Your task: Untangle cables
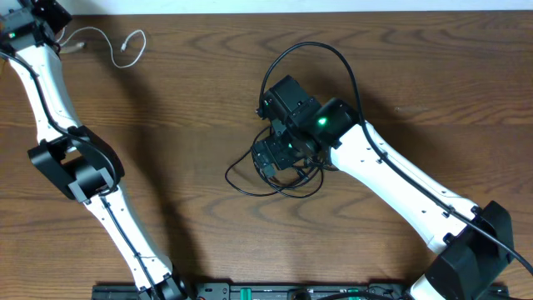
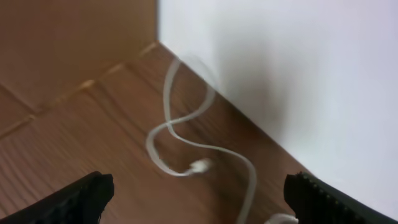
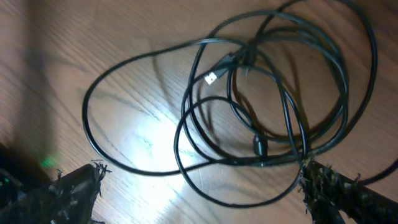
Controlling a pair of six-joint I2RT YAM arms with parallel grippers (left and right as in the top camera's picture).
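The short white cable (image 1: 125, 46) lies loose in curves at the table's far left, and its white plug (image 2: 200, 166) rests on the wood. My left gripper (image 2: 199, 185) hovers well above it, open, with nothing between the fingers; in the overhead view the left gripper (image 1: 52, 18) sits at the top left corner. The black cables (image 3: 273, 124) lie looped over each other mid-table, with a silver-tipped plug (image 3: 214, 76) inside the loops. My right gripper (image 3: 200, 174) is open above this tangle (image 1: 250, 187), fingers well clear of the loops and gripping nothing.
A white wall (image 2: 280, 74) runs along the table's far edge right behind the white cable. One black loop (image 1: 308, 46) arcs out beyond the right arm's wrist. The arms' bases (image 1: 250, 292) stand at the near edge.
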